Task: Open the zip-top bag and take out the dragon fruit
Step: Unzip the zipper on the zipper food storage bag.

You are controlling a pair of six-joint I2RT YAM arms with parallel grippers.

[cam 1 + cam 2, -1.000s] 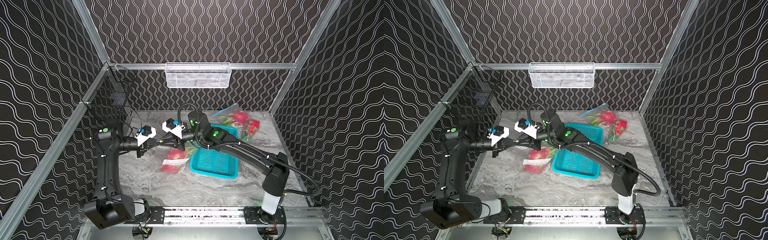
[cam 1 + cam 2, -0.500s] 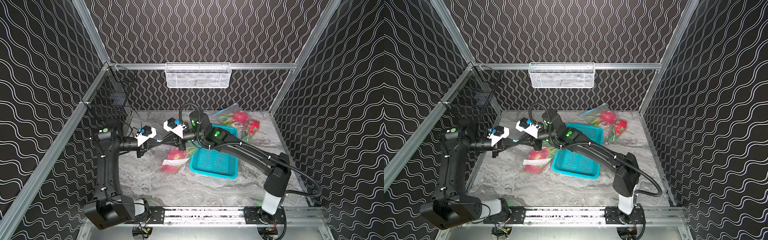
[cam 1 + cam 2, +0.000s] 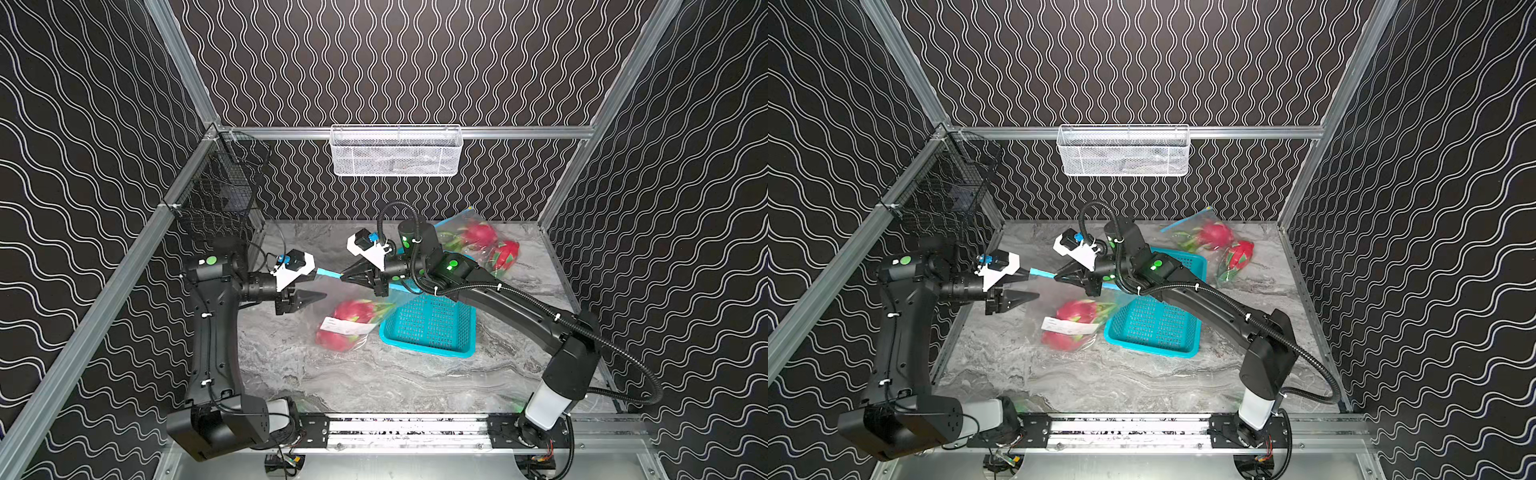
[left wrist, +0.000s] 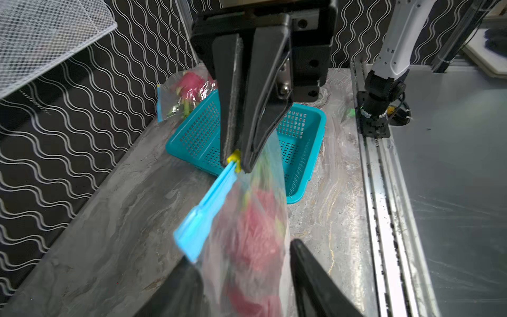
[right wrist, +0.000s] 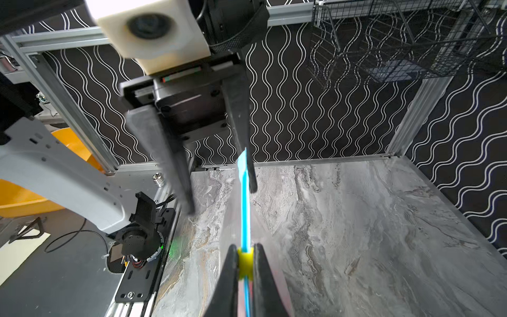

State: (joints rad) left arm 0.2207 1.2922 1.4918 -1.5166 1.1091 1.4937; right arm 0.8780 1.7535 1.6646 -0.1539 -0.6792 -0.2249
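Left gripper [image 5: 221,201]: jaws spread, gripping nothing; the free end of the strip rests against one jaw only.
Blue plastic zip strip [image 3: 328,273]: stretched in the air between the two arms, held at the slider alone. If the slider is pulled now, I'd guess the whole bag follows it instead of unzipping.
Small yellow slider [image 5: 245,262]: sits on the strip, squeezed from both sides.
Right gripper [image 3: 343,278]: jaws pressed together on that slider, carrying the bag's top edge. The slider is small and looks slick, so a jerk could pop it free and drop the strip.
Clear zip-top bag [image 4: 247,219]: hangs slack from the strip down to the grey marbled desk [image 3: 374,382]. I cannot tell how far its mouth is open.
Red-pink dragon fruit with green tips [image 3: 351,316]: inside the bag, lying on the desk. Its weight may drag the film sideways.
Teal perforated plastic basket [image 3: 432,328]: empty, just beside the bag; dragged plastic could snag its rim.
Two more bagged dragon fruits [image 3: 486,245]: far corner, close together.
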